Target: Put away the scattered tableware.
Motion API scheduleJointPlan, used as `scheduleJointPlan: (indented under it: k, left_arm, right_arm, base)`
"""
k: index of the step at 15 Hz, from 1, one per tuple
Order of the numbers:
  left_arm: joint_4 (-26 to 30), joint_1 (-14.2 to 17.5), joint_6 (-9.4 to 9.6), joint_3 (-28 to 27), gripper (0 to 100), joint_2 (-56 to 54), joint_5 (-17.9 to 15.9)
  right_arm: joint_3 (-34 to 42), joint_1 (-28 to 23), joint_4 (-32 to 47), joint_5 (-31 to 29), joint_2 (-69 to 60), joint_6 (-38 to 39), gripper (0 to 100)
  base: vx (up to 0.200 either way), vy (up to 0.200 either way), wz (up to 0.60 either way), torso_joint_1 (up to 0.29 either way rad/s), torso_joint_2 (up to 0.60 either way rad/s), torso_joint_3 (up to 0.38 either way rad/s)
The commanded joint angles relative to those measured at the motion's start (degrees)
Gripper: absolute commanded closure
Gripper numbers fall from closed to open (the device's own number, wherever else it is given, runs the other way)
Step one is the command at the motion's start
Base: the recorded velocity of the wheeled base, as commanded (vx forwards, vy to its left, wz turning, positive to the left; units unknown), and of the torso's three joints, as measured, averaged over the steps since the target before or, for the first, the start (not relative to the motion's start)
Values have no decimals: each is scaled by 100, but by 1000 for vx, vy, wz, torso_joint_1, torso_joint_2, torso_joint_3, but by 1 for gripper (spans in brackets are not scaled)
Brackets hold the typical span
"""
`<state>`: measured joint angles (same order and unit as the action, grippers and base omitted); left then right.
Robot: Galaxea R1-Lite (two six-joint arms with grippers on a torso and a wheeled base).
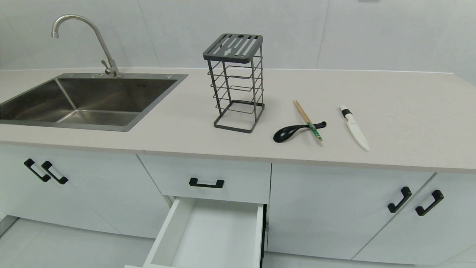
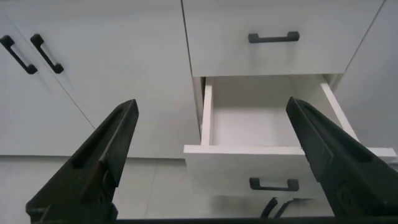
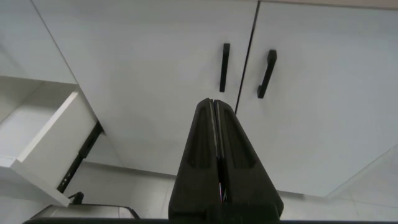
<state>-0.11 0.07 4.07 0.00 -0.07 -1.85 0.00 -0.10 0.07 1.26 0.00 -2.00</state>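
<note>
On the counter lie a black spoon [image 1: 293, 131], a pair of wooden chopsticks [image 1: 308, 120] resting across the spoon's handle, and a white knife [image 1: 354, 127] to their right. Left of them stands a dark wire rack [image 1: 237, 82] with a slotted top. Below the counter a white drawer [image 1: 208, 234] is pulled out, and nothing lies inside it. My left gripper [image 2: 211, 118] hangs open in front of that drawer [image 2: 261, 124], holding nothing. My right gripper [image 3: 216, 118] is shut with nothing in it, facing the right-hand cabinet doors [image 3: 261, 93].
A steel sink [image 1: 89, 100] with a curved tap [image 1: 85, 41] takes up the counter's left end. A shut drawer [image 1: 206, 178] sits above the pulled-out one. Cabinet doors with black handles [image 1: 414, 199] flank both sides. Bare counter stretches to the right of the knife.
</note>
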Motion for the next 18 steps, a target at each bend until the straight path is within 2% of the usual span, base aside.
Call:
scheduleJointPlan:
  k: [1,4,6,8,9,11,18]
  left_arm:
    - [2,-7,-3,0,0,7,1]
    - [2,1,-56,0,0,7,27]
    - [11,1,-161,0,0,7,124]
    - [11,1,-390,0,0,7,203]
    - [11,1,-425,0,0,7,229]
    - [11,1,-416,0,0,7,229]
    - [11,1,-407,0,0,7,229]
  right_arm:
    - [0,1,1,-11,0,-2,100]
    - [0,1,1,-29,0,-11,100]
    - [0,1,1,-29,0,-11,100]
    - [0,1,1,-29,0,-11,100]
    - [0,1,1,-29,0,-11,100]
    - [0,1,1,-29,0,-11,100]
    - [-9,1,1,-38,0,7,100]
  base:
    - [0,0,0,349,-471,-237]
    - [0,0,600,295,-504,-242]
    - [0,0,0,264,-503,-232]
    - [0,0,0,115,-195,-100]
    - [200,0,0,41,-90,-41]
    - [200,0,0,22,-41,-14]
    - [0,0,0,0,0,0]
